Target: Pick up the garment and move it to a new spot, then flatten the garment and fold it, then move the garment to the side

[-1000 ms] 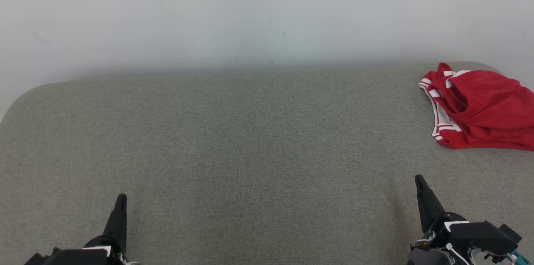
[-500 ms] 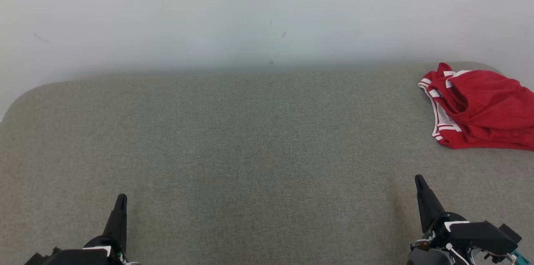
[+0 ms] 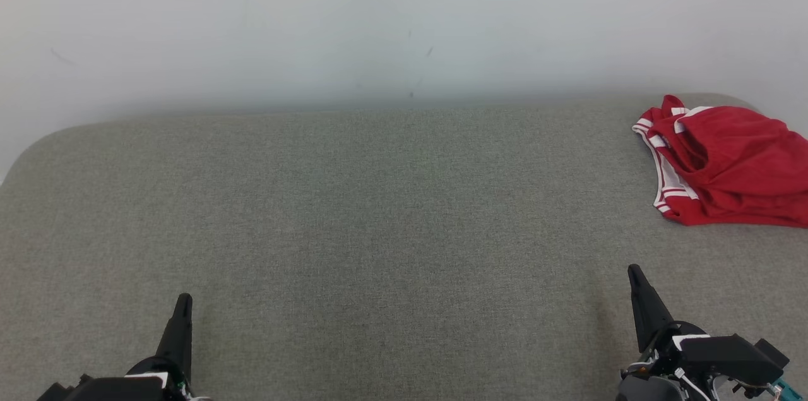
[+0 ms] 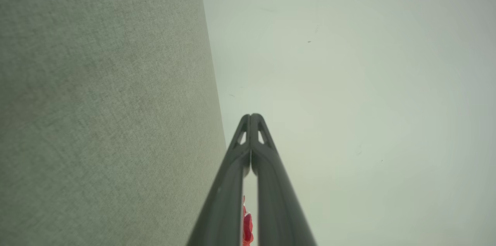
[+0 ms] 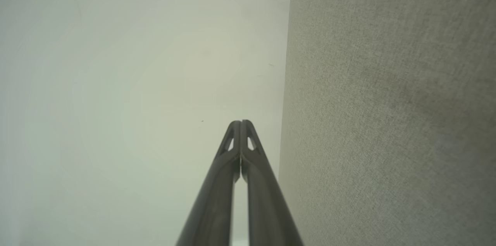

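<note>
1. Nearest you, at the lower left of the head view, your left gripper (image 3: 184,299) points up the view over the grey fabric surface (image 3: 379,230). Its two dark fingers are pressed together into one point, clenched on nothing. It does not touch the fabric.
2. At the lower right, your right gripper (image 3: 633,269) sits much the same: fingers drawn tight together, nothing between them, the tip leaning slightly toward the left.
3. Your left wrist view confirms the clench. The fingertips (image 4: 251,116) meet, leaving only a thin slit lower down. A sliver of red shows through that slit, and the grey fabric runs along the left side of that view.
4. Your right wrist view shows the same closed pair, tips (image 5: 241,122) touching. Here the grey fabric stands on the right and the pale wall on the left.
5. Farther out, the grey surface stretches wide across the head view, with a rounded corner at its far left.
6. The garment (image 3: 726,164), red with white striped trim, lies crumpled in a heap at the far right of the surface, close to its far edge. The right border of the view cuts it off. It is well apart from both grippers and nearer your right one.
7. Behind it all rises a pale wall (image 3: 379,22) carrying a few faint dark marks.
</note>
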Available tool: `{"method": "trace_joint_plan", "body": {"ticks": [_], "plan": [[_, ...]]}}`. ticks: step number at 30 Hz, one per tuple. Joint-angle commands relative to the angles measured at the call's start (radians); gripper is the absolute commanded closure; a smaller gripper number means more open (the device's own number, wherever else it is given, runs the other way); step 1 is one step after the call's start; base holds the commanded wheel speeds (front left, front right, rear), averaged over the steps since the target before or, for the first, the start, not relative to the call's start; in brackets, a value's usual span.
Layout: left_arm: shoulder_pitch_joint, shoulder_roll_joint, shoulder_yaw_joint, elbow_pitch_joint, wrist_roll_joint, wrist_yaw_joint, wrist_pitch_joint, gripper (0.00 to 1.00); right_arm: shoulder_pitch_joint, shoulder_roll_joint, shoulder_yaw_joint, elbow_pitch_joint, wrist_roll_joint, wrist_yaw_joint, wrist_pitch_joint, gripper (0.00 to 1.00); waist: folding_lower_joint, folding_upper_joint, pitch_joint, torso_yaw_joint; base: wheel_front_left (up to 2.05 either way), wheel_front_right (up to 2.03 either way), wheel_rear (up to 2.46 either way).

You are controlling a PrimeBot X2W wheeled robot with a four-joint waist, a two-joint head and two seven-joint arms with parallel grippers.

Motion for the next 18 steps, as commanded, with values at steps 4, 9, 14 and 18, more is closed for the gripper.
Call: {"method": "trace_joint_plan", "body": {"ticks": [4, 9, 14, 18], "plan": [[-0.009, -0.002, 0.003, 0.001, -0.005, -0.002, -0.001, 1.0, -0.008, 0.003, 0.0, 0.001, 0.002, 0.001, 0.002, 1.0, 0.0, -0.0001, 0.0, 0.0, 0.0, 0.0, 0.0], [-0.009, -0.002, 0.003, 0.001, -0.005, -0.002, -0.001, 1.0, -0.008, 0.003, 0.0, 0.001, 0.002, 0.001, 0.002, 1.0, 0.0, -0.0001, 0.0, 0.0, 0.0, 0.0, 0.0], [-0.009, -0.002, 0.003, 0.001, -0.005, -0.002, -0.001, 1.0, -0.008, 0.003, 0.0, 0.001, 0.002, 0.001, 0.002, 1.0, 0.0, -0.0001, 0.0, 0.0, 0.0, 0.0, 0.0], [-0.009, -0.002, 0.003, 0.001, -0.005, -0.002, -0.001, 1.0, -0.008, 0.003, 0.0, 0.001, 0.002, 0.001, 0.002, 1.0, 0.0, -0.0001, 0.0, 0.0, 0.0, 0.0, 0.0]]}}
